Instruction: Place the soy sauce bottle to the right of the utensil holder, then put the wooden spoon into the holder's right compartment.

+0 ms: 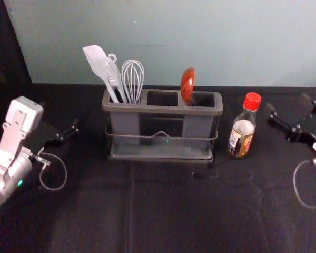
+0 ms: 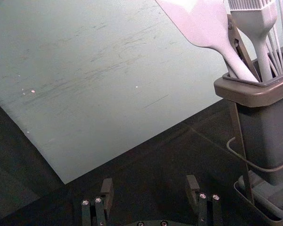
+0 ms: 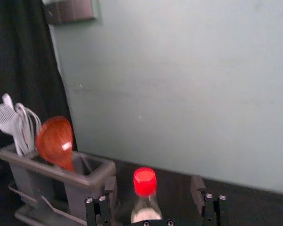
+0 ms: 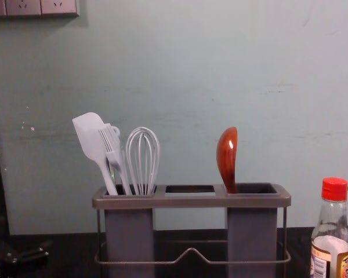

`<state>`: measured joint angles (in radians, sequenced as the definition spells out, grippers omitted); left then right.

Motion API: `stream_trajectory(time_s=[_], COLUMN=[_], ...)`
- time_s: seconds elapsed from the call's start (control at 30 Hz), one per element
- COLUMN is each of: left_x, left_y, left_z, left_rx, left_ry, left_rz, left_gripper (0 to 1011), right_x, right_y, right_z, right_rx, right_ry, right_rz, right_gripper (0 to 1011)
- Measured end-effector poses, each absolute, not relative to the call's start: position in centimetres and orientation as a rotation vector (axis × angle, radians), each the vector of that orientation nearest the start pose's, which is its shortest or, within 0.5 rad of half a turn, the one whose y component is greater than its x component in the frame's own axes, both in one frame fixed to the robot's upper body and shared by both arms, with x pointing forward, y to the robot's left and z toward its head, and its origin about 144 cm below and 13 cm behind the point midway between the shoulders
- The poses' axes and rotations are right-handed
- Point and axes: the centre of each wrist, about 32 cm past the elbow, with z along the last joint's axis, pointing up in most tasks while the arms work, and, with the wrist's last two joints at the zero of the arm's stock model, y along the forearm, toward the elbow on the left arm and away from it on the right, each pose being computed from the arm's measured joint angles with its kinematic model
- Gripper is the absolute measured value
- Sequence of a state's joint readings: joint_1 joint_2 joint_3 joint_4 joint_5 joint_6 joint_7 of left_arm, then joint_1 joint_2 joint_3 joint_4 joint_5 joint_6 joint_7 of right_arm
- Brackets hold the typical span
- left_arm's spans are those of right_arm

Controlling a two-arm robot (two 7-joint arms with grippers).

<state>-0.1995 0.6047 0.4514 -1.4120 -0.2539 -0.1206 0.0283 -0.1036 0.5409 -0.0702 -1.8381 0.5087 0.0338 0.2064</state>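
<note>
To judge by the layout, at the closing step, with both placements apparently made: soy sauce bottle (image 1: 241,136) on the bench (image 1: 147,211), just beside the utensil holder (image 1: 163,109) on its right and apart from it; wooden spoon (image 4: 227,153) inside the holder's right compartment, near that compartment's left edge. Nothing more to carry, by the look of it. For the next move, keep the right gripper (image 3: 153,184) clear of the bottle, draw both arms away, and avoid brushing glass or rim on the way out.

Right gripper out to the right of the bottle in the head view, fingers spread wide, with nothing between them in grasp; in the right wrist view, red cap seen beyond the gap, free of contact. Left gripper (image 2: 150,184) off to the holder's left, likewise wide apart at the fingers and holding nothing.

Spoon with bowl up and handle down into the compartment, long axis close to vertical, with a slight lean leftward in the chest view. Bottle upright on its base, cap to the top, long axis vertical, label toward the robot's side.
</note>
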Motion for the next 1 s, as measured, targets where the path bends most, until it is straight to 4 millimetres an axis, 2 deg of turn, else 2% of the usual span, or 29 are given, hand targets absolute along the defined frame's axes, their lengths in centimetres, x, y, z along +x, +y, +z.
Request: stream_trajectory(time_s=[0.27,0.57,1.0], left_x=[48.9,48.9,48.9], left_y=[31.0,31.0,31.0], left_z=[114.0,114.0,114.0], left_rx=[0.304,0.304,0.304], left_ry=[-0.285,-0.285,-0.285], left_rz=[1.248,1.248,1.248], left_gripper=[1005,1005,1005], right_x=[41.8,41.5,42.3], right_y=[-31.9,-31.6,-31.1], right_z=[118.5,117.3,115.6], right_rx=[-0.008,-0.022,-0.043], right_ry=[-0.008,-0.007,0.014], right_rz=[-1.236,-1.26,-1.237], right_gripper=[1002,1003,1003])
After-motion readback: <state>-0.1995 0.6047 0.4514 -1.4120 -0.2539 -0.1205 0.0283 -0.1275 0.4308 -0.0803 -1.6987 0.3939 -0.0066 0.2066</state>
